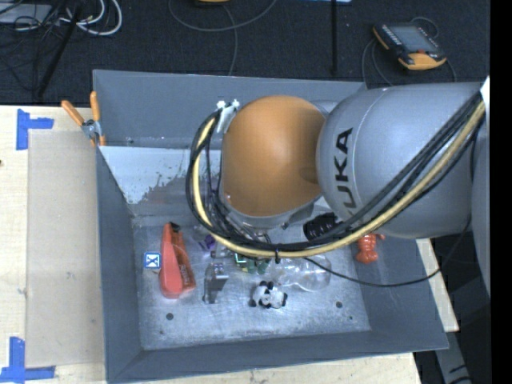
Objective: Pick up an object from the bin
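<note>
My gripper (214,285) reaches down to the bin floor left of the middle, mostly hidden under the arm's orange cover. Just to its left lies a long red tool-like thing (175,264), slightly tilted, with a small blue and white tag (152,260) at its left side. To the gripper's right sits a small black and white toy figure (269,296). A clear plastic piece (306,276) lies behind that toy. A small purple bit (206,242) shows just above the gripper.
An orange thing (366,250) lies at the bin's right side, partly under the arm. A green bit (241,261) peeks out beneath the cover. The arm and its cables span the bin's middle and right. Bare floor lies along the front.
</note>
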Available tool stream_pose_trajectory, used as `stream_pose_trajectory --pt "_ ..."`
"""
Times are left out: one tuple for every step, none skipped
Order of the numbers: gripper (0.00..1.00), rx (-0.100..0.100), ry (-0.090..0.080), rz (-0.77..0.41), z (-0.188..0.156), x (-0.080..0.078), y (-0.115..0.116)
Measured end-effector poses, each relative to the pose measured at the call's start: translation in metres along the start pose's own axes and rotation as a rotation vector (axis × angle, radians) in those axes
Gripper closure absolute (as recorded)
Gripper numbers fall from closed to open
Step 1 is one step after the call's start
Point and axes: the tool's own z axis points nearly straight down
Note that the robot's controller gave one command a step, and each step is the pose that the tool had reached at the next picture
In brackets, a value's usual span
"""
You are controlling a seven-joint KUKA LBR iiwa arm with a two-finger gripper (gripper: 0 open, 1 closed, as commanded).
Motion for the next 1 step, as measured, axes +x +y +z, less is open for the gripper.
stream_pose_trajectory --pt "0.00 -0.001 -0.008 0.005 -0.0044 -0.0019 -0.0014"
